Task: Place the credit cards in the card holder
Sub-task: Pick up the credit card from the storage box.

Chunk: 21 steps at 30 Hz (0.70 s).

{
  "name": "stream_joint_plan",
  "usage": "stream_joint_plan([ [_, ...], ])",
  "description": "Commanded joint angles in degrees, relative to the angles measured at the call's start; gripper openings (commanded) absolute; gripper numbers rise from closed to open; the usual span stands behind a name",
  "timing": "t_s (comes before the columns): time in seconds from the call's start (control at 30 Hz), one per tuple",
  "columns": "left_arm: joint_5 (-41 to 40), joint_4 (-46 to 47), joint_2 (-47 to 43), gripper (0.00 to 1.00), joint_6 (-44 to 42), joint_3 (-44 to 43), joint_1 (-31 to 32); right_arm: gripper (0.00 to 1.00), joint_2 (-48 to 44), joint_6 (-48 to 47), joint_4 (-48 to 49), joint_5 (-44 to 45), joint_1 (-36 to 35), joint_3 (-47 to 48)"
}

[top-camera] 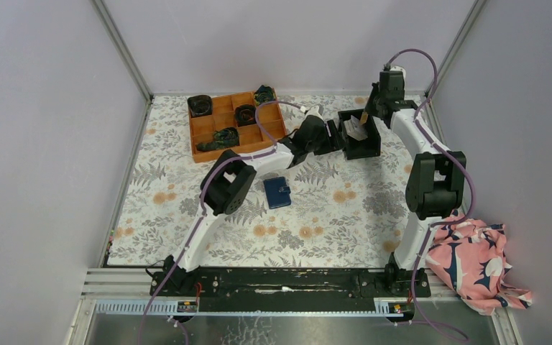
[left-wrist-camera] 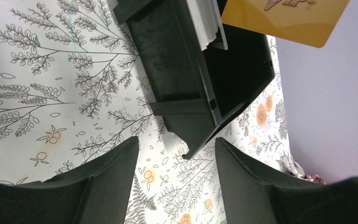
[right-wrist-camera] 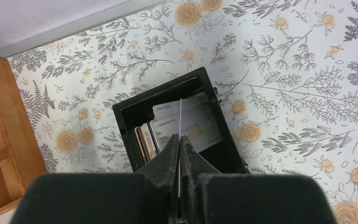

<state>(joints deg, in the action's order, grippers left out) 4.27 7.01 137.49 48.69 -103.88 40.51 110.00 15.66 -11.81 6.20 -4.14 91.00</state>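
My right gripper (right-wrist-camera: 179, 138) is shut on a yellow-orange credit card (left-wrist-camera: 284, 16), which shows only as a thin white edge (right-wrist-camera: 180, 116) in the right wrist view. It hangs over the black bin (right-wrist-camera: 121, 112), where several more credit cards (right-wrist-camera: 147, 137) stand and a pale one (right-wrist-camera: 198, 126) leans. In the top view the right gripper (top-camera: 369, 111) is at the bin's far side. My left gripper (left-wrist-camera: 176, 140) is open with nothing between its fingers, just beside the bin's corner (left-wrist-camera: 200, 140). The card holder (top-camera: 277, 192), dark navy and folded shut, lies on the floral cloth mid-table.
An orange compartment tray (top-camera: 236, 123) with dark items stands at the back left. The left arm (top-camera: 259, 162) stretches between tray and bin. A pink patterned cloth (top-camera: 474, 262) lies off the table's right front. Grey walls close in on both sides.
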Motion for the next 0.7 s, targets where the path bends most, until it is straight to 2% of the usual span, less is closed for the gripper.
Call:
stream_joint_plan([
  [0.0, -0.3, 0.4, -4.2, 0.68, -2.2, 0.8, 0.4, 0.00, -1.1, -2.2, -2.2, 1.7, -0.7, 4.0],
  [0.33, -1.2, 0.0, -8.6, 0.68, -3.5, 4.5, 0.4, 0.00, -7.1, -2.8, -2.8, 0.7, -1.3, 1.8],
  [0.53, -1.5, 4.9, -19.2, 0.69, -4.0, 18.6, -0.6, 0.00, -16.8, -1.2, -3.3, -2.9, -3.4, -4.4],
  [0.67, -0.1, 12.6, -29.1, 0.69, -1.1, 31.4, -1.7, 0.00, -26.1, 1.5, -0.3, -5.2, -5.6, -14.8],
])
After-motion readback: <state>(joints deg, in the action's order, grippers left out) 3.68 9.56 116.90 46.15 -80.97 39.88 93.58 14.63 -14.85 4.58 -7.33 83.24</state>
